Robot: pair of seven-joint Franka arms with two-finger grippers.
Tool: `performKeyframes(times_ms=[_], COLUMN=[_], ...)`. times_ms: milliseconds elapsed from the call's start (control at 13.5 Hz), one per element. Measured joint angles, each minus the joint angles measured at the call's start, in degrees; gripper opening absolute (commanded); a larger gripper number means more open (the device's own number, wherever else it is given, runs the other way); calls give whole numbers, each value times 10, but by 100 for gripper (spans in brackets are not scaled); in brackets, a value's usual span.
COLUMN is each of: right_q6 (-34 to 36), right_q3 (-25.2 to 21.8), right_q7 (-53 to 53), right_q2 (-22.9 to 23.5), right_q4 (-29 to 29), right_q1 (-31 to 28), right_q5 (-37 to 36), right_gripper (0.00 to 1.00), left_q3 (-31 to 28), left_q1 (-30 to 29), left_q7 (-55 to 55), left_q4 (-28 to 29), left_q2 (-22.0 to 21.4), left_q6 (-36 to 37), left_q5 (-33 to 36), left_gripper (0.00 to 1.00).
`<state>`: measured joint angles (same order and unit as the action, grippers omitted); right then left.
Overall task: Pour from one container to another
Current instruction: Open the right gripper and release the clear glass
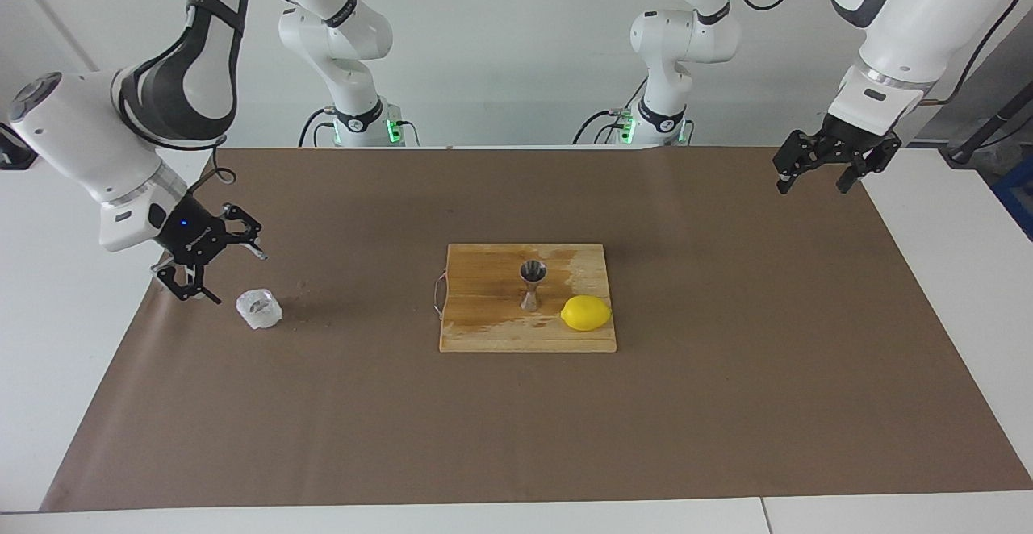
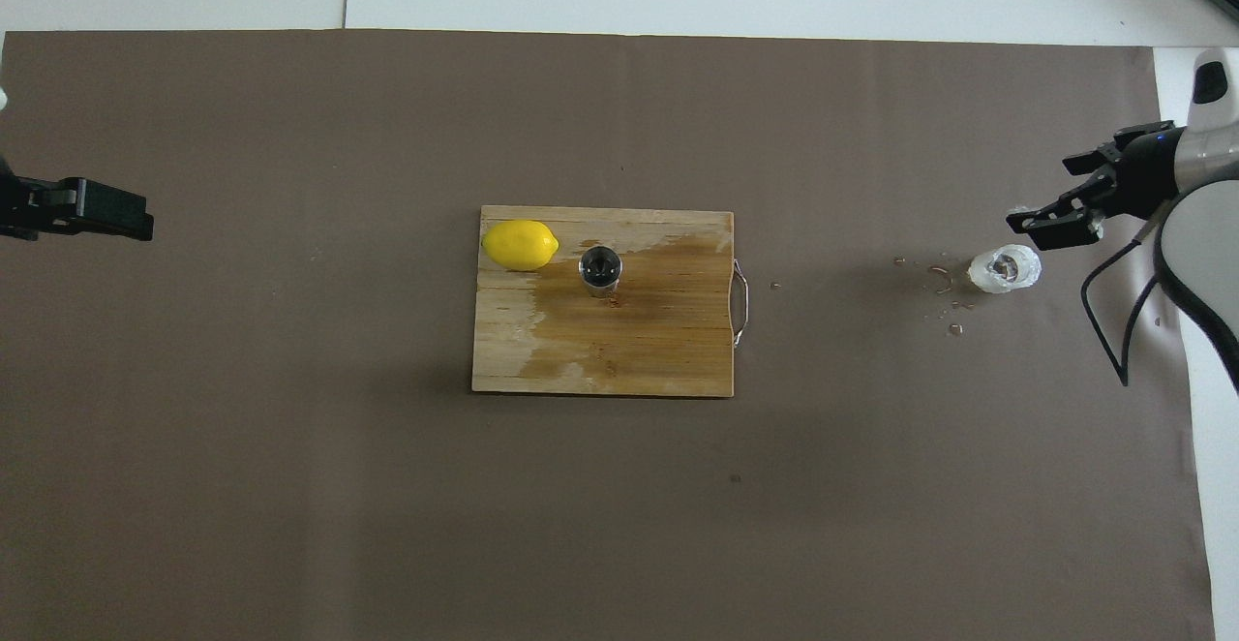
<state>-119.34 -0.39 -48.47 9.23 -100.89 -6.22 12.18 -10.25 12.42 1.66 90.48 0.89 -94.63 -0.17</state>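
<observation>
The small clear bumpy cup (image 1: pixel 259 309) (image 2: pixel 1005 269) stands upright on the brown mat toward the right arm's end of the table. My right gripper (image 1: pixel 240 278) (image 2: pixel 1041 194) hangs open just beside and above the cup, not touching it and holding nothing. The steel hourglass jigger (image 1: pixel 532 284) (image 2: pixel 600 266) stands upright on the wooden cutting board (image 1: pixel 484 316) (image 2: pixel 629 351) at the middle of the table. At the other end my left gripper (image 1: pixel 812 187) (image 2: pixel 145 225) waits open and empty above the mat's edge.
A yellow lemon (image 1: pixel 586 313) (image 2: pixel 521 244) lies on the board beside the jigger. The board has a dark wet patch. Several droplets (image 2: pixel 944 278) dot the mat next to the cup, on its board side.
</observation>
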Motion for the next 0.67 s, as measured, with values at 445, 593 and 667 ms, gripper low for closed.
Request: performKeyframes(times_ms=[445, 593, 667], right_q6=[-47, -37, -14], right_q3=[18, 32, 33], right_q7=[336, 408, 422], right_q2=[0, -6, -12], right_q4=[3, 9, 17], right_q1=[-1, 0, 0], right_q5=[-123, -151, -153], right_gripper=[100, 100, 100], left_q3=[0, 0, 0], left_q1=[0, 0, 0], left_q7=[0, 0, 0], left_q4=[0, 0, 0], left_q2=[0, 0, 0], left_q6=[0, 0, 0], left_q5=[0, 0, 0], left_gripper=[100, 100, 100])
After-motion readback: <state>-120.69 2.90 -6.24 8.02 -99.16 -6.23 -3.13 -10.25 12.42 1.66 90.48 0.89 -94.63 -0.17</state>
